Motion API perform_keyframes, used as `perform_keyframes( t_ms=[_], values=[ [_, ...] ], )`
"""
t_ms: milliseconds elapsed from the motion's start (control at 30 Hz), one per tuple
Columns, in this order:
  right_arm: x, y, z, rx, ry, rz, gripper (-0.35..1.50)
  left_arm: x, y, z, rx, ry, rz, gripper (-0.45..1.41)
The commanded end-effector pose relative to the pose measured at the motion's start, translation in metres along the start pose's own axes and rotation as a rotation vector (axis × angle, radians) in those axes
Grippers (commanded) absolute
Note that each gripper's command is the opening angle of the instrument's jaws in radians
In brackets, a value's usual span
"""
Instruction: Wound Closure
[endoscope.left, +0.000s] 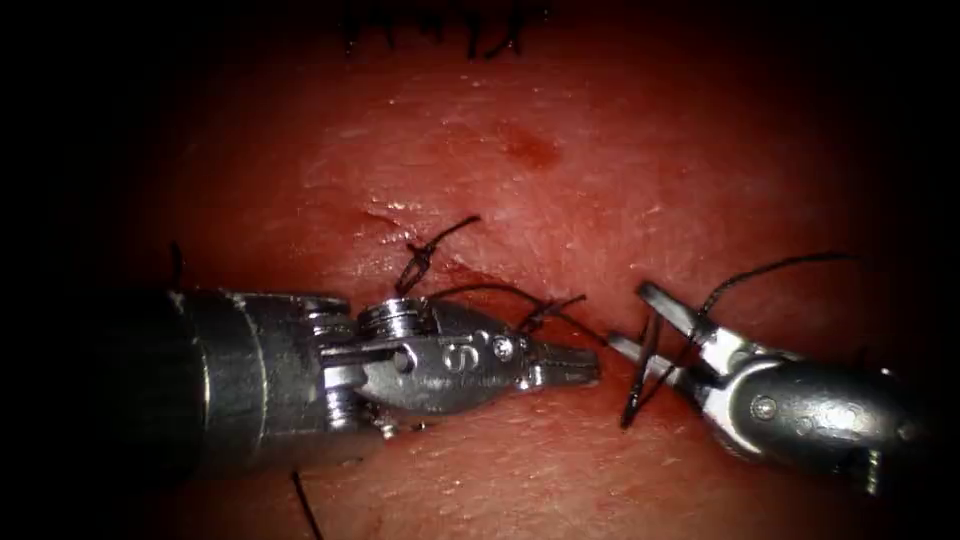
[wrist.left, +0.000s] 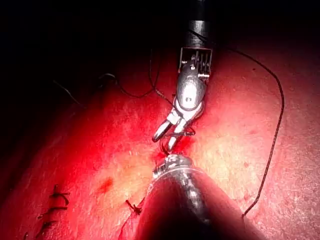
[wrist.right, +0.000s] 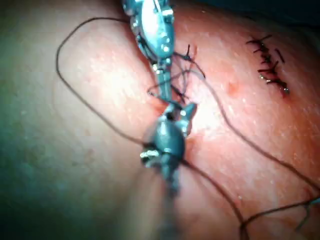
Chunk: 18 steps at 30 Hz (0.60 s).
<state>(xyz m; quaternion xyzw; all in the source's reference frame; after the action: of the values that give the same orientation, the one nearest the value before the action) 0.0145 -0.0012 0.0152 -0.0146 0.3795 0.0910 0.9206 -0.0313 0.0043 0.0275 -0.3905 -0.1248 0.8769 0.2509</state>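
Tissue (endoscope.left: 600, 180) wet and red, dark all round; knot (endoscope.left: 422, 255) sits on the cut. My left tool (endoscope.left: 585, 365), just right of the knot, is closed, holding nothing I can see. My right tool (endoscope.left: 640, 320) gapes wide, thread (endoscope.left: 770, 268) between its jaws.

Your working surface: the tissue (endoscope.left: 560, 180)

You have the tissue under everything, wet with red fluid (endoscope.left: 530, 150). On it lies dark thread (endoscope.left: 770, 268), trailing off to the right of the cut (endoscope.left: 470, 275), and knotted stitches with short cut ends (endoscope.left: 430, 250) sit along the cut. A row of finished stitches (endoscope.left: 440, 30) lies at the far edge.
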Motion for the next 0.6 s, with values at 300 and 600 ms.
perform_keyframes(
  t_ms=[300,600],
  values=[
    [-0.0005,-0.0016,0.0010,0.039,-0.024,0.035,-0.35,0.0000,0.0000,0.0008,-0.001,0.000,0.000,-0.45],
    [0.0007,-0.0029,-0.0003,0.054,-0.052,0.033,-0.35,-0.0001,-0.0001,0.0007,-0.002,0.000,0.001,-0.45]
  ],
)
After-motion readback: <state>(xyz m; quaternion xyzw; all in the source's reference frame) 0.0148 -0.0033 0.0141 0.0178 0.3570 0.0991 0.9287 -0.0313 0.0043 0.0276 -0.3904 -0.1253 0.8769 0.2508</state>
